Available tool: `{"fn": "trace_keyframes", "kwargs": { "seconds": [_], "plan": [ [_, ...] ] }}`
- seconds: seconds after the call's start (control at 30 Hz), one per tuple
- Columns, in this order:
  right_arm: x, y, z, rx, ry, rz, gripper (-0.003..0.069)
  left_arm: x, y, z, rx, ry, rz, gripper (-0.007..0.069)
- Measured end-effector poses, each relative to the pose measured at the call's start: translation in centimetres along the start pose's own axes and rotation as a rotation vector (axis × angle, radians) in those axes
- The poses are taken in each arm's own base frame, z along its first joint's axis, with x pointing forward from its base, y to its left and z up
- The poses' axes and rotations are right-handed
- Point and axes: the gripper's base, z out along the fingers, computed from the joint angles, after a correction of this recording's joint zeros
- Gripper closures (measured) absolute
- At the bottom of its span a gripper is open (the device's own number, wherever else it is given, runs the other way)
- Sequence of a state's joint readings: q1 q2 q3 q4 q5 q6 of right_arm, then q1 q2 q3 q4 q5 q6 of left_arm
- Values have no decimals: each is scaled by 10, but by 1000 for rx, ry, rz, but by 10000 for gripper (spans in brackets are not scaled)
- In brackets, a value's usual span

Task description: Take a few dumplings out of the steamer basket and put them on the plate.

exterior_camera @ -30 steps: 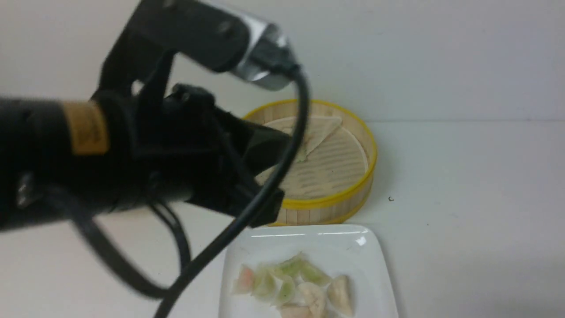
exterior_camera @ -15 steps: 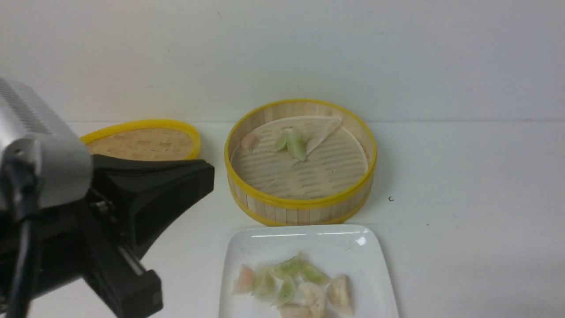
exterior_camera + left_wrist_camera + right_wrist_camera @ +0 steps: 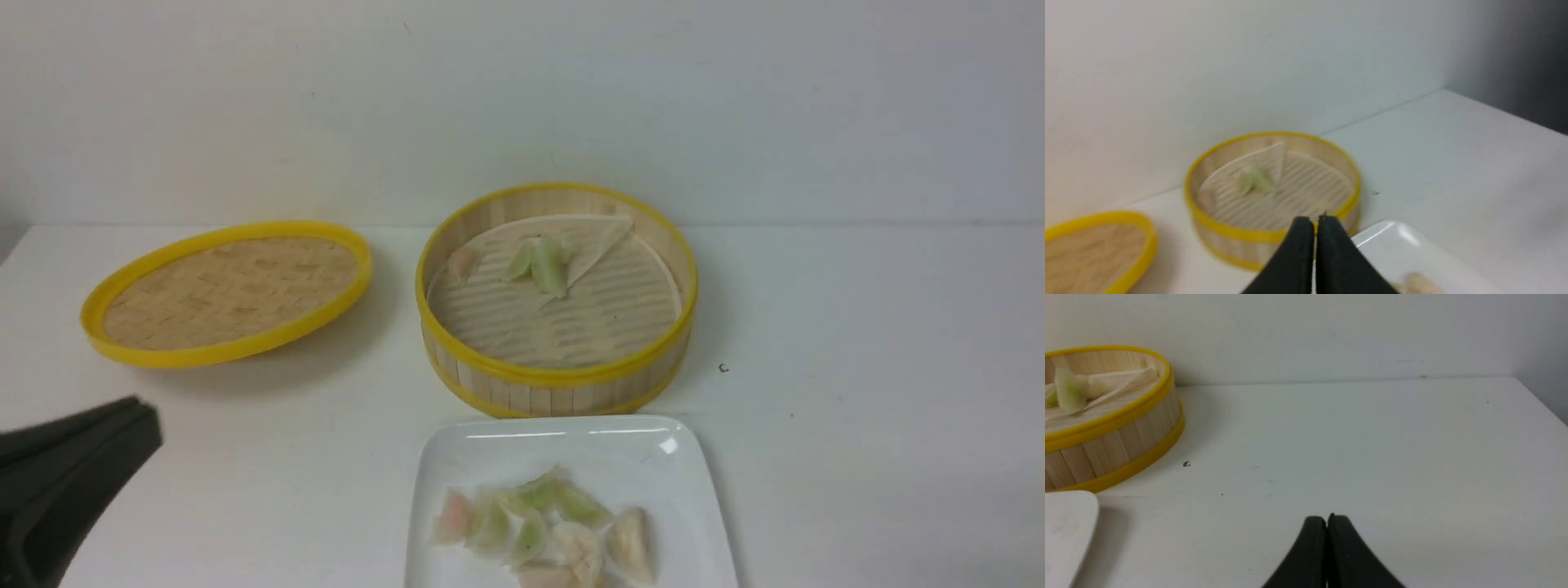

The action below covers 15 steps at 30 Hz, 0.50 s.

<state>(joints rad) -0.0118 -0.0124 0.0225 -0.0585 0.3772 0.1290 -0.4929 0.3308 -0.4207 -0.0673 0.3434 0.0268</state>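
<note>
Off to the left of where my left end effector points, a flat woven bamboo lid [image 3: 227,291] with a yellow rim lies on the white tabletop [image 3: 857,343], its near edge slightly raised and its far side lower. Ahead of my right end effector and off to its left, a tiny dark speck [image 3: 1186,464] sits on the tabletop. A plain pale wall [image 3: 522,98] rises behind everything, meeting the tabletop along a straight seam.
</note>
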Motion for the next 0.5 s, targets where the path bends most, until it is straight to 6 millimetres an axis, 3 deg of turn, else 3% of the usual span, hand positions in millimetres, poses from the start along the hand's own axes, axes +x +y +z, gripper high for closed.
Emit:
{"fn": "trace_keyframes", "kwargs": {
  "seconds": [0.1, 0.13, 0.17, 0.23, 0.37, 0.5],
  "plan": [
    [0, 0, 0, 0, 0, 0, 673, 57, 15, -8, -209, 38, -35, 631],
    [0, 0, 0, 0, 0, 0, 673, 60, 16, -9, -219, 41, -37, 631],
    [0, 0, 0, 0, 0, 0, 673, 81, 20, -10, -294, 53, -51, 631],
    [0, 0, 0, 0, 0, 0, 673, 103, 23, -11, -365, 57, -66, 631],
    [0, 0, 0, 0, 0, 0, 673, 129, 26, -8, -416, 102, -86, 631],
    [0, 0, 0, 0, 1, 0, 673, 133, 26, -8, -415, 119, -89, 631]
  ]
}}
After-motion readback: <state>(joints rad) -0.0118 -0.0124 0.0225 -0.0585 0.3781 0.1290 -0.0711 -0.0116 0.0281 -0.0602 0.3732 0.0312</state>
